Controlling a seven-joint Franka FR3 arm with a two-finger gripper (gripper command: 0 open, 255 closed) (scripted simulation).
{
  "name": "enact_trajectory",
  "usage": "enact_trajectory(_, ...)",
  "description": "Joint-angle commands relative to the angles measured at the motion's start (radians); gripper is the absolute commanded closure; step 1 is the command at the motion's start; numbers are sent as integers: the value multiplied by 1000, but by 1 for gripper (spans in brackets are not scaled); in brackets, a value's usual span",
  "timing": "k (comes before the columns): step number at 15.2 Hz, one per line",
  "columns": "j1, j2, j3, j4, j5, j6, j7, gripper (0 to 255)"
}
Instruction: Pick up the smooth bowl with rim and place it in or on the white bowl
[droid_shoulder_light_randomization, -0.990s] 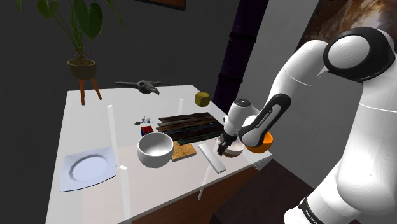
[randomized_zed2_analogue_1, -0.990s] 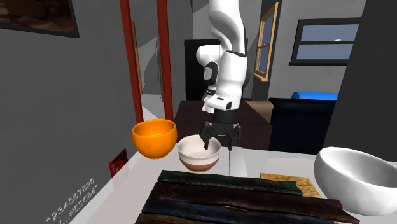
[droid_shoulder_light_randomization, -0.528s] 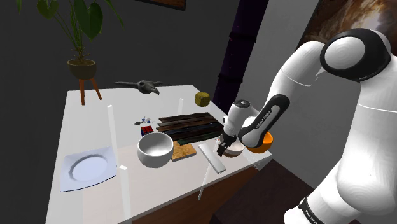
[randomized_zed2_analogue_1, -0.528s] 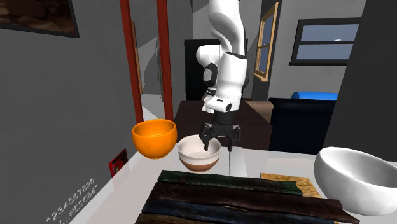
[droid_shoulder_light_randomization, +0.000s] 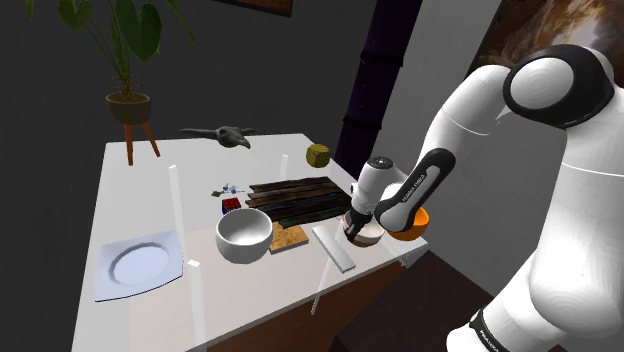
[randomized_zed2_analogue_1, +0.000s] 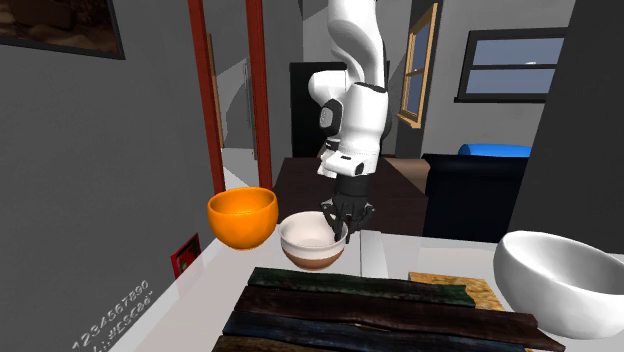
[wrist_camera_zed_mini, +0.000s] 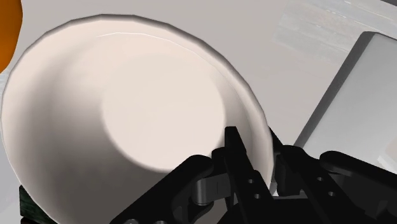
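1 gripper (wrist_camera_zed_mini: 257, 146) clamps bowl (wrist_camera_zed_mini: 127, 108) rim; second exterior view shows brown base.

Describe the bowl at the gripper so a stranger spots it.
On the white table, look past the dark planks toward the arm. Beside the orange bowl sits a cream bowl with a brown base, its rim in the gripper; the white bowl is larger.
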Motion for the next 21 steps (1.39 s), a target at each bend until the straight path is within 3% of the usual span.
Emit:
enact_trajectory(1,0,0,0,0,0,0,0,255)
enact_trajectory(11,-51,-153,69,-35,93,-118,-93,255)
enact_trajectory(21,-62,-309,102,-48,198,-259,-189,255)
